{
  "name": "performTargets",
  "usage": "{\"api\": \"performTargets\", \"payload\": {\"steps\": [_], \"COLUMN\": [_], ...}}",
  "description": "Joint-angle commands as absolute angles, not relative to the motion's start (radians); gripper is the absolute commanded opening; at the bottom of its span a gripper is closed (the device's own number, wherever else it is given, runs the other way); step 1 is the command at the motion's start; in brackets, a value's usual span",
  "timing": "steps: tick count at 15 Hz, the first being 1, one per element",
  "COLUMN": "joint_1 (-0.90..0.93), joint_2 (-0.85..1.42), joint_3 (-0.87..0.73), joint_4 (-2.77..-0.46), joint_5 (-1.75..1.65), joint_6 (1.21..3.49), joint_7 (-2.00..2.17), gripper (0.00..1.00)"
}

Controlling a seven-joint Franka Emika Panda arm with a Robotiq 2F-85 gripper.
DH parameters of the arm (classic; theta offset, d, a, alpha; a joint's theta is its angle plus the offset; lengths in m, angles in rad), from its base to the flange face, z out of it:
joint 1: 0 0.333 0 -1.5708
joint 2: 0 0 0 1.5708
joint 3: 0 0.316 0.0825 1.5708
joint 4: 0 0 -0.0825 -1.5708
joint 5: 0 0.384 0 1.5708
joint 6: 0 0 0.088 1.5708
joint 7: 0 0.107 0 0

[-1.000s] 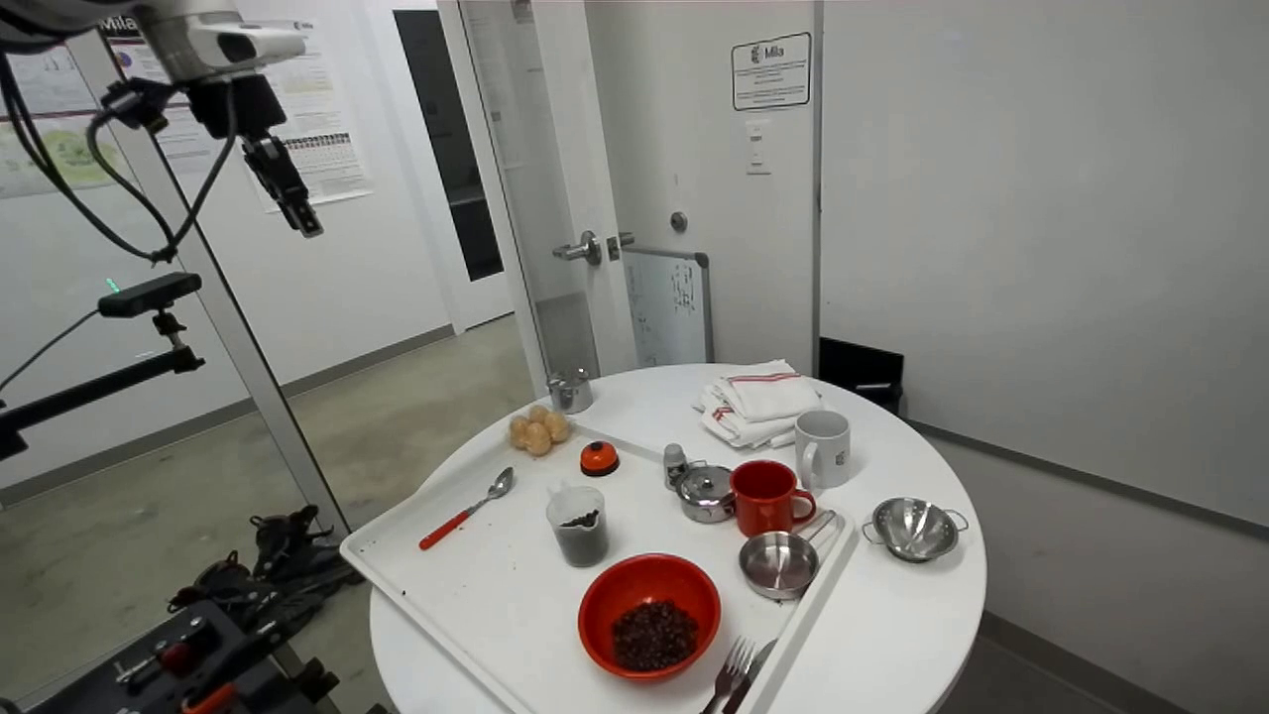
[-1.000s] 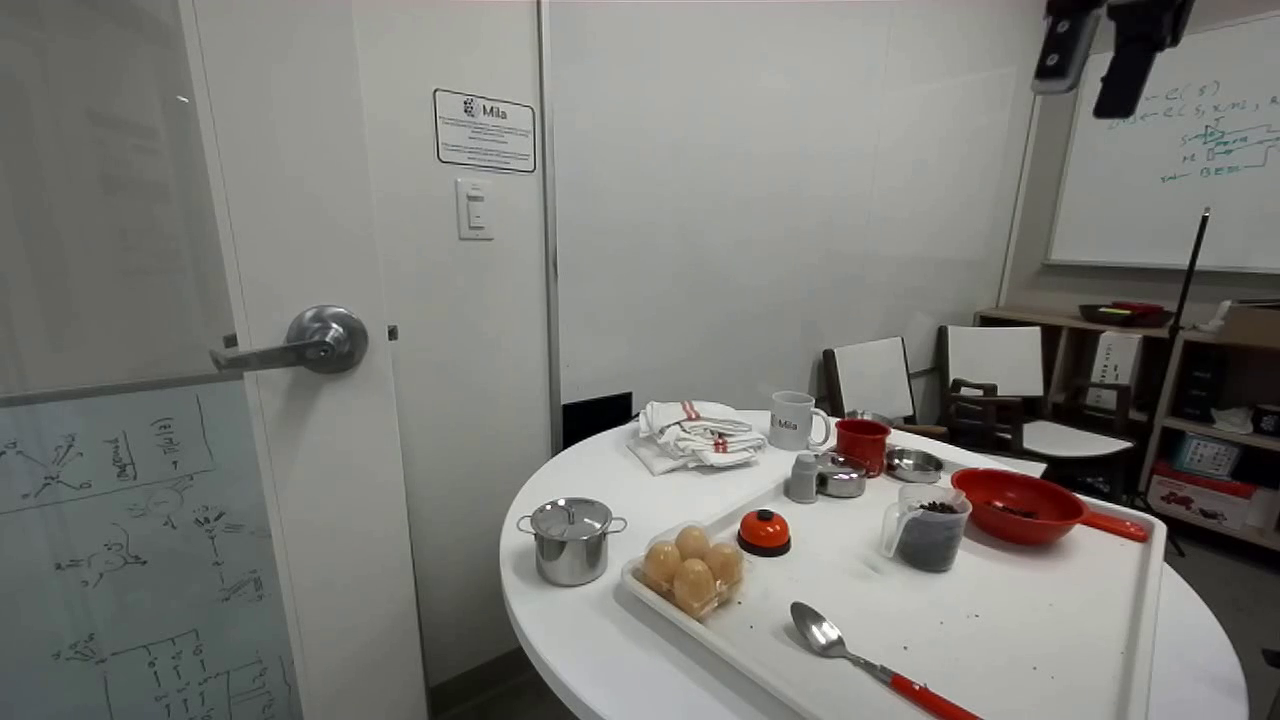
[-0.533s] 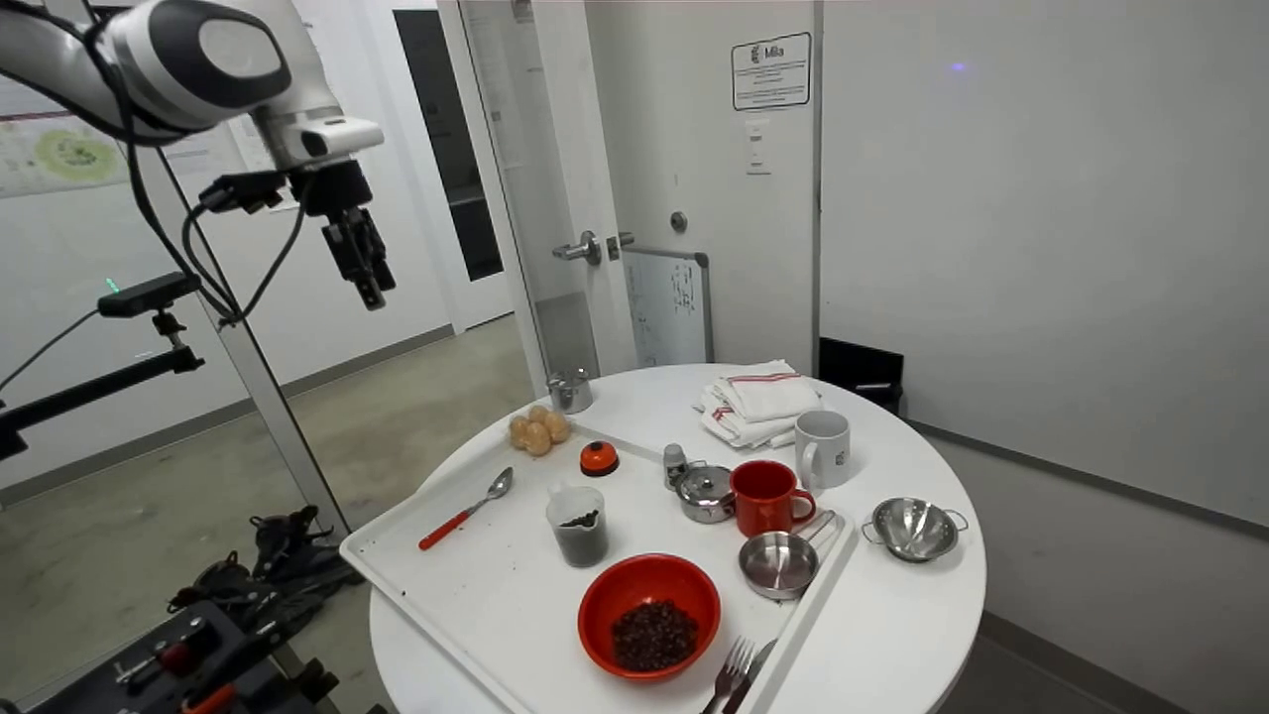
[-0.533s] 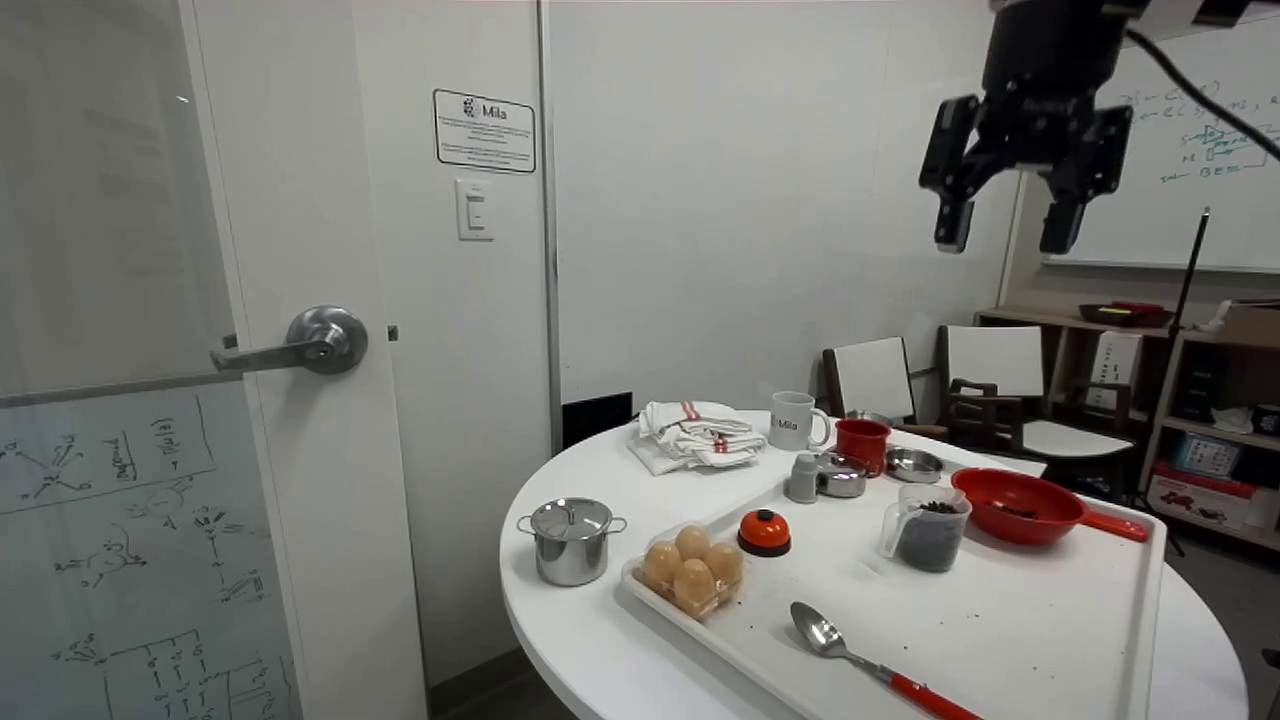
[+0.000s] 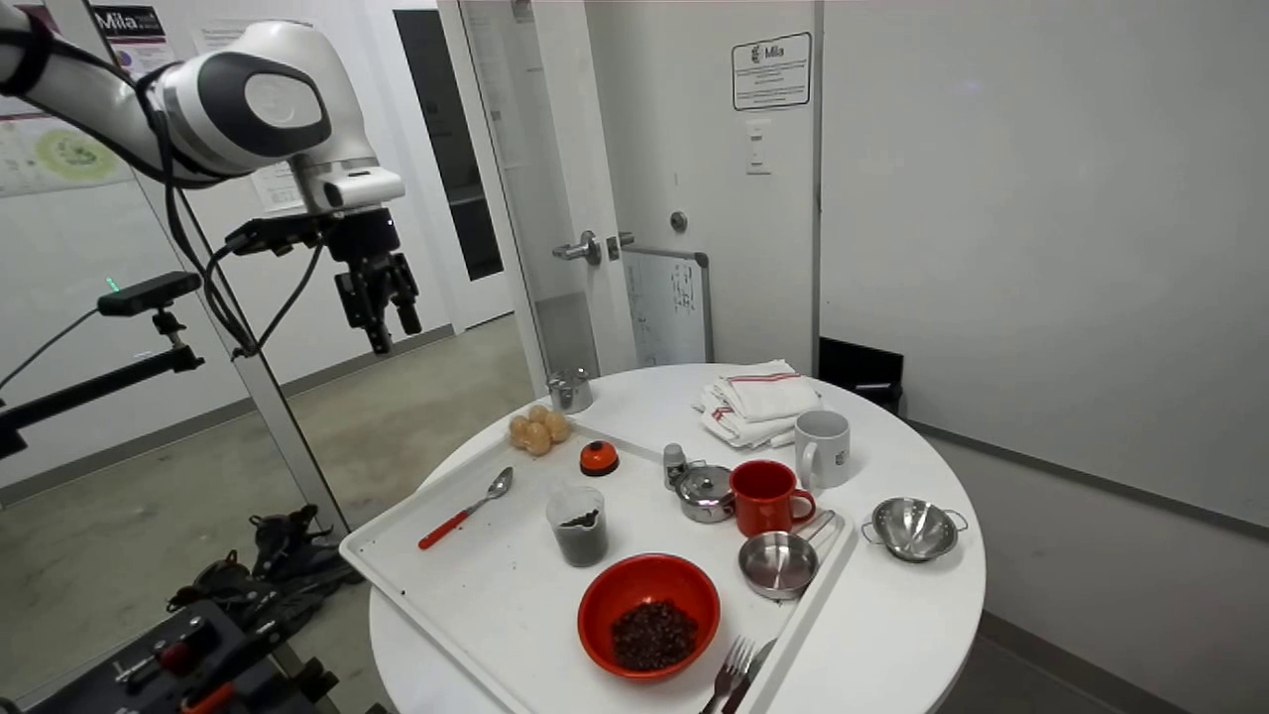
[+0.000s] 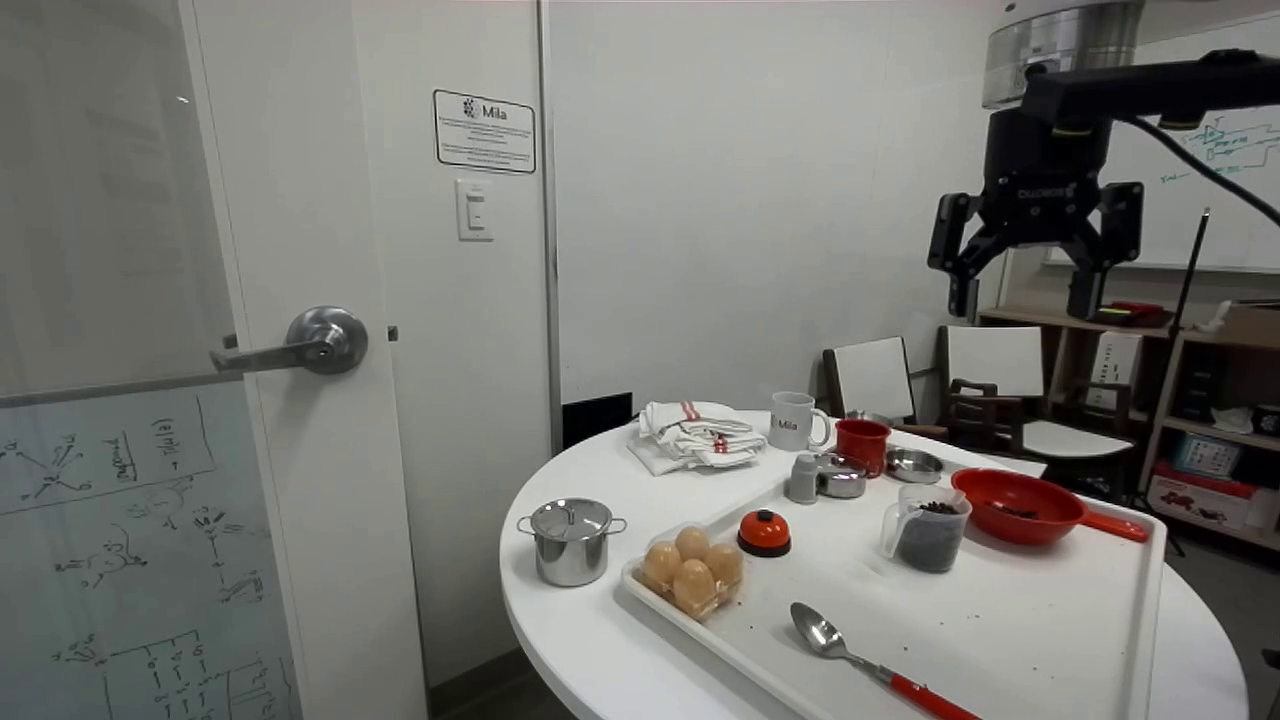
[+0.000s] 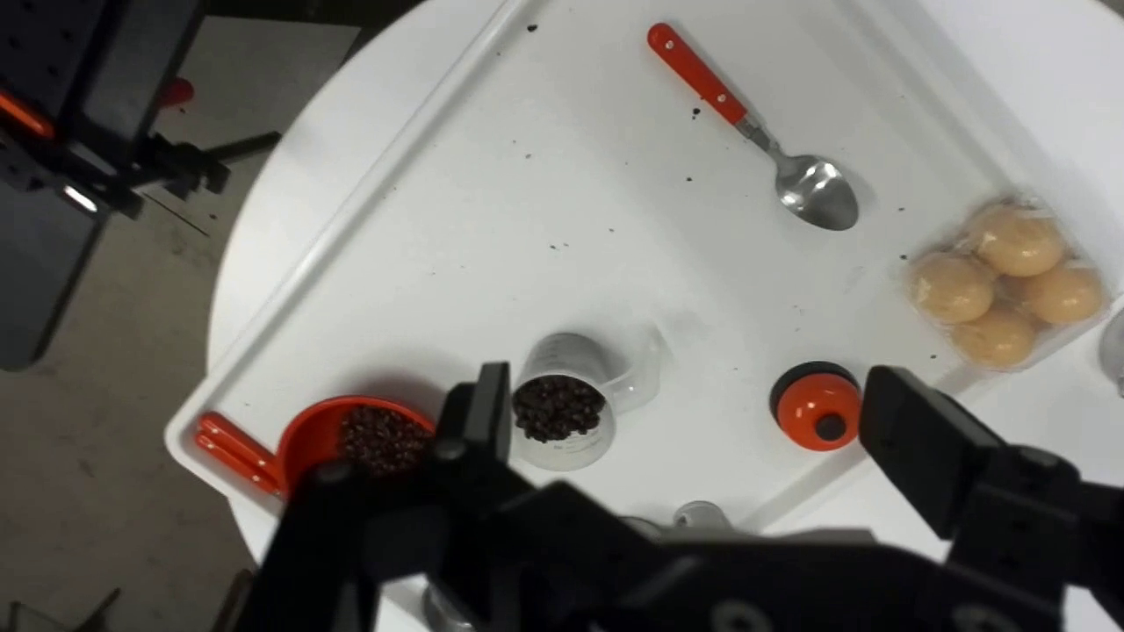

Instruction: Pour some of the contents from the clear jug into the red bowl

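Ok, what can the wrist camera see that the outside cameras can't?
Only the wrist view: what look like faint marks on the clear jug.

Only the exterior views, both of them: folded towels, grey mug, red mug, door handle, wall sign.

All of them: the clear jug, red bowl, spoon, eggs, gripper.

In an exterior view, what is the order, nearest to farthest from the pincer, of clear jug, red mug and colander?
1. Clear jug, leftmost of these, on the tray
2. Red mug, in between
3. Colander, rightmost, off the tray
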State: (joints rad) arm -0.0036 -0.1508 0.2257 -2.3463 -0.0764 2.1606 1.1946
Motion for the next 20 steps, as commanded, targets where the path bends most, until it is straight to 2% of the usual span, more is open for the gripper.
{"api": "performTargets", "payload": {"steps": [1, 7, 13, 20], "joint_1": [0.02, 0.049, 0.06, 0.076], "joint_2": [-0.092, 0.055, 0.082, 0.124], "joint_3": [0.227, 0.18, 0.105, 0.095], "joint_4": [-2.279, -2.192, -2.26, -2.204], "joint_5": [-0.138, -0.06, 0.036, -0.016], "joint_6": [2.044, 2.013, 2.116, 2.05], "joint_7": [1.422, 1.68, 1.871, 1.814], "gripper": [1.0, 1.0, 1.0, 1.0]}}
